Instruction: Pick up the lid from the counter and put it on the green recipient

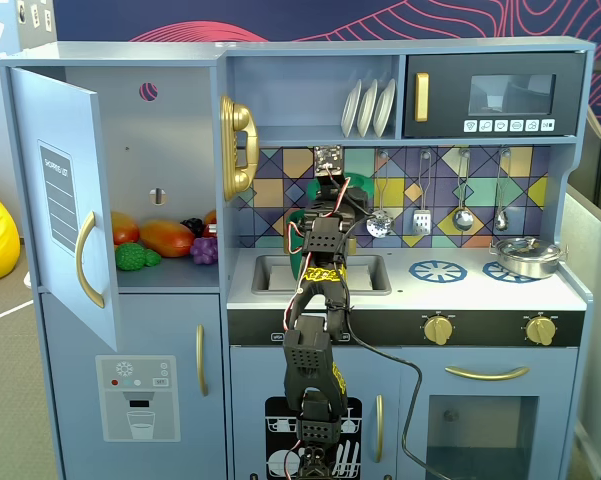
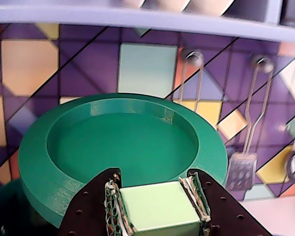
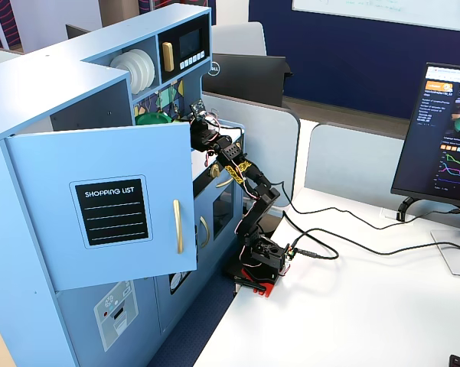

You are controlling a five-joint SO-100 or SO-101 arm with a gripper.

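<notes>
Your gripper (image 2: 157,206) clamps the lid (image 2: 122,147) by its light-green knob (image 2: 159,209), held before the tiled backsplash (image 2: 142,69).

In the wrist view the gripper (image 2: 159,209) is cut off by the bottom edge, so only the finger (image 2: 91,206) tips and the knob (image 2: 159,205) between them show. The lid (image 2: 122,142) hides nearly all of the pot (image 2: 4,212), which appears only as a dark green sliver at the lower left corner, itself cropped.

In a fixed view the arm (image 1: 320,250) covers part of the lid (image 1: 358,185) and part of the pot. In the other fixed view the cupboard door (image 3: 107,206) blocks the counter, and the lid (image 3: 151,118) is too small to read.
</notes>
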